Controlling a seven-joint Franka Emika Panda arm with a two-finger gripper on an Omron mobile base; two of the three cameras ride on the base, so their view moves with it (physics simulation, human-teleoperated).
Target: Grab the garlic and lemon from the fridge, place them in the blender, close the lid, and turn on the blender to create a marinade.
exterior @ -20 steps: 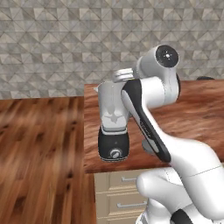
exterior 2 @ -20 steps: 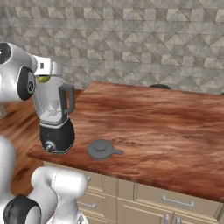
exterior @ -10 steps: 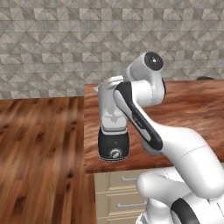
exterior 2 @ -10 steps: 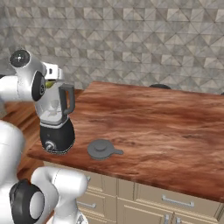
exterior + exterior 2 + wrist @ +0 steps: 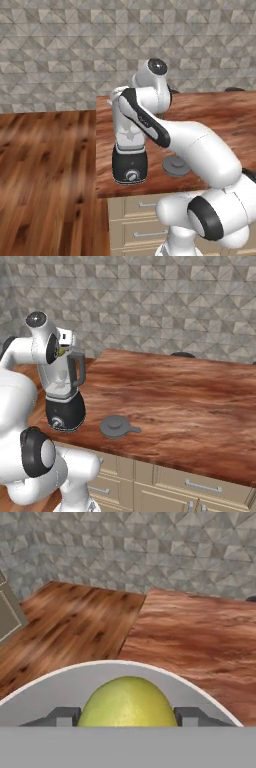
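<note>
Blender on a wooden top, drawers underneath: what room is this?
Most likely a kitchen: a blender stands on a wooden counter with drawers below, and a tiled wall runs behind.

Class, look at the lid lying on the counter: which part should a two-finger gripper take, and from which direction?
Grip the raised centre knob of the lid, coming straight down from above. The disc lies flat on the counter, so its thin rim offers little hold; the knob stands up clear.

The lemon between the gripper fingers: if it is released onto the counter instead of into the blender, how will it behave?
The lemon looks round and smooth, so it would probably roll on the flat counter. Its skin seems glossy, so it may slip from a loose gripper. Over the blender, the jar wall should contain it.
</note>
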